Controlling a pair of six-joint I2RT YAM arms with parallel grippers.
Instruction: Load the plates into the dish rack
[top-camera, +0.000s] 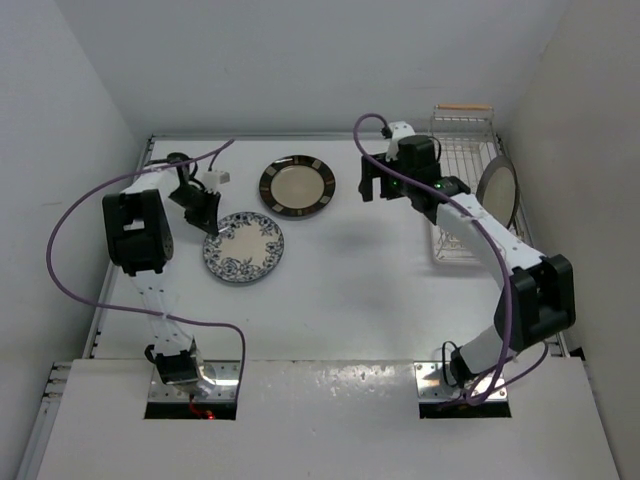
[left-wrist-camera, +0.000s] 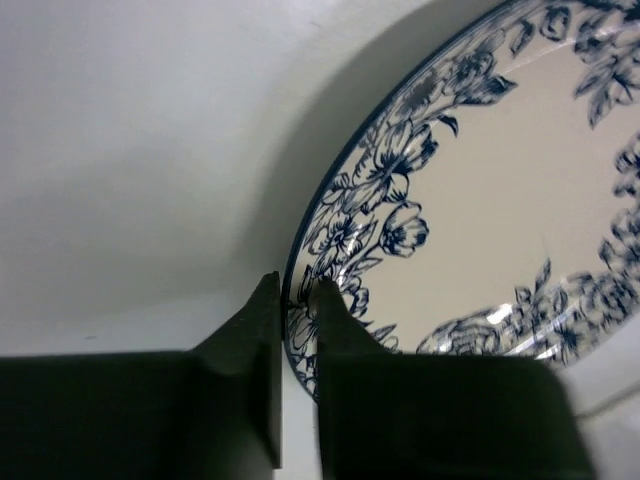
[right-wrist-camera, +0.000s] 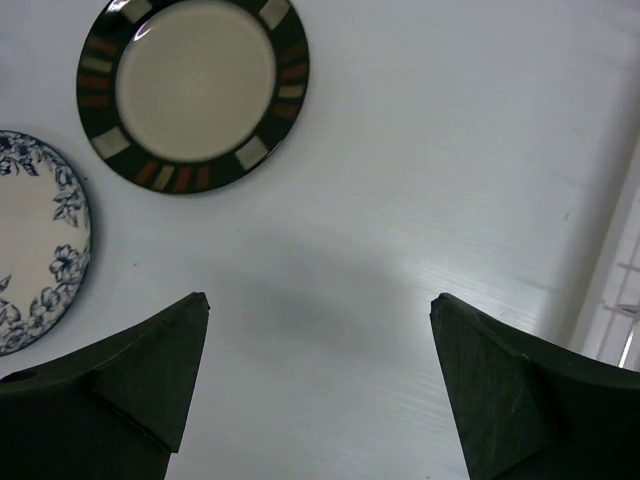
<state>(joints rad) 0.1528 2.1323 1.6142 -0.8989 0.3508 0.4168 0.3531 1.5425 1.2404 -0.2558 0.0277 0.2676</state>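
Observation:
The blue floral plate (top-camera: 243, 247) lies on the table at centre left. My left gripper (top-camera: 209, 229) is shut on its left rim; in the left wrist view the fingers (left-wrist-camera: 268, 330) pinch the plate's edge (left-wrist-camera: 480, 190). The cream plate with the dark brown rim and pale marks (top-camera: 297, 185) lies flat behind it, also in the right wrist view (right-wrist-camera: 193, 92). My right gripper (top-camera: 372, 186) is open and empty, hovering above bare table between that plate and the dish rack (top-camera: 462, 150). The plain dark-rimmed plate (top-camera: 497, 189) stands on edge in the rack.
The rack stands at the far right against the right wall, a wooden handle (top-camera: 466, 106) at its far end. White walls close in the table on the left, back and right. A purple cable (top-camera: 70, 230) loops off the left arm.

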